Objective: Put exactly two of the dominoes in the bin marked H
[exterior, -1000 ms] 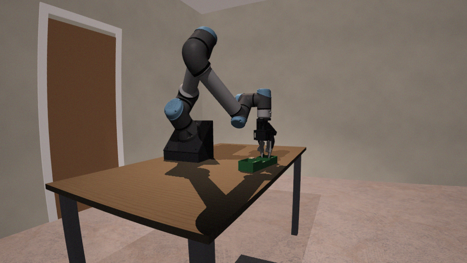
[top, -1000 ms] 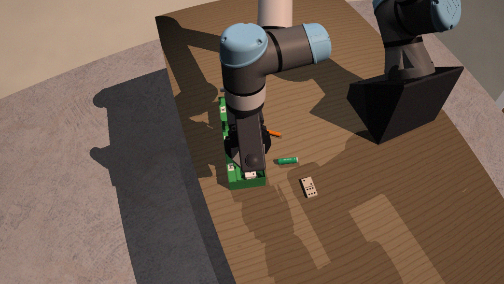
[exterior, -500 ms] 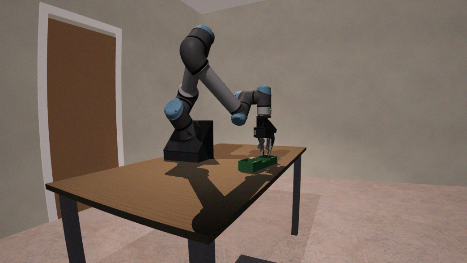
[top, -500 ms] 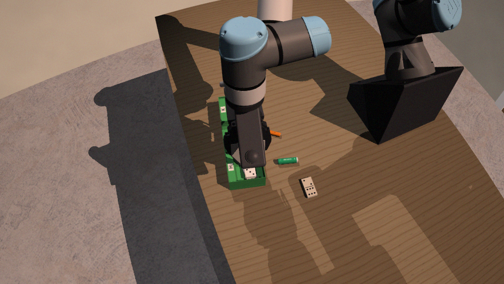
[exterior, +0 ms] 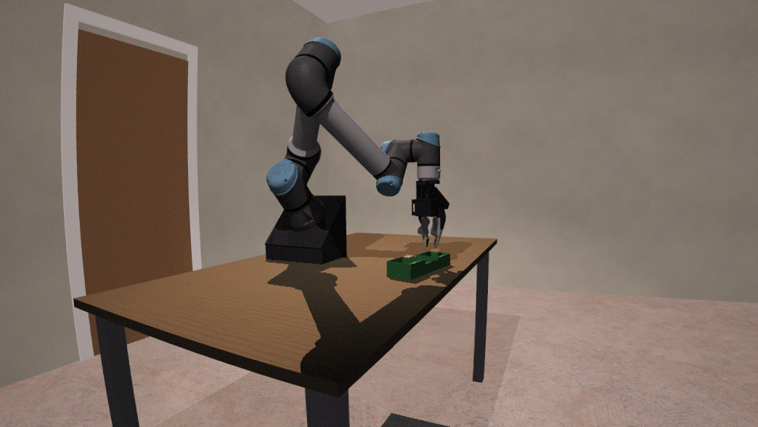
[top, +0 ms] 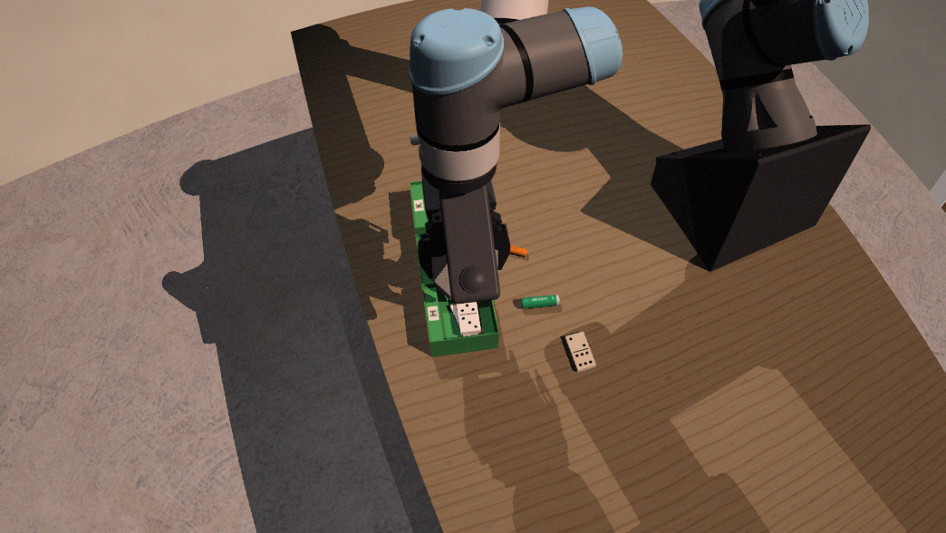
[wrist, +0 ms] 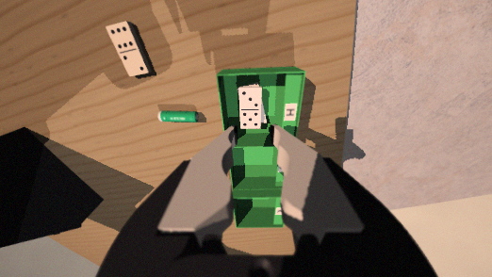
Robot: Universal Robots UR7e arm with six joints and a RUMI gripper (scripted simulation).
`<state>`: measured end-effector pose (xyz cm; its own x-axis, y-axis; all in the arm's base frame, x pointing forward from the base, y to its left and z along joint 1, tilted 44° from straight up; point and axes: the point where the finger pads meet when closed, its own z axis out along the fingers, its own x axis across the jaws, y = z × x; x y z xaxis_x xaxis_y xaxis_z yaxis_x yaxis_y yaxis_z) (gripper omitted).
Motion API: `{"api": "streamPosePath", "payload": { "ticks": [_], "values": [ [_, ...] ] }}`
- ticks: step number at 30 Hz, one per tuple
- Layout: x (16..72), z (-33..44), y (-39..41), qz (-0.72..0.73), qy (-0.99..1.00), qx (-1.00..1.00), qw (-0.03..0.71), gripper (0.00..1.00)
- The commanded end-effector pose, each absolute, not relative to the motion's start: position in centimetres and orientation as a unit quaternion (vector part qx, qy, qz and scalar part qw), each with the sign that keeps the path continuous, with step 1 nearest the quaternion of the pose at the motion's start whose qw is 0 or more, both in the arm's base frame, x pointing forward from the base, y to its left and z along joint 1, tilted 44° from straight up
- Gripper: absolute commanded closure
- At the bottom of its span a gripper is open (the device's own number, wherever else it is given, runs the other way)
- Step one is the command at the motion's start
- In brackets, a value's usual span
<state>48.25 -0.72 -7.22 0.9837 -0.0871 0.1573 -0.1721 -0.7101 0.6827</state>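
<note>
And the fingers (top: 468, 291) (exterior: 431, 245) stand partly open, holding nothing, above the bins! Dominoes (top: 468, 318) (wrist: 250, 107) lie stacked in bin H (top: 463, 347) (wrist: 260, 72), near the table's (top: 661, 423) (exterior: 212, 297) (wrist: 188, 57) long edge; a green battery (top: 540, 302) (wrist: 179, 116) lies beside, outside.

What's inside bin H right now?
Inside bin H, a domino lies face up, three pips on one half, five on the other. Another white piece peeks out beneath it, mostly covered, so its face and pips can't be read.
</note>
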Motion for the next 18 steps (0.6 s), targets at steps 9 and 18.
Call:
{"api": "streamPosePath", "payload": {
  "ticks": [9, 18],
  "values": [
    [48.2, -6.8, -0.3, 0.057, -0.07, 0.923, 0.374, 0.81],
    [48.1, -4.5, 2.0, 0.057, -0.071, 0.923, 0.374, 0.0]
  ]
}}
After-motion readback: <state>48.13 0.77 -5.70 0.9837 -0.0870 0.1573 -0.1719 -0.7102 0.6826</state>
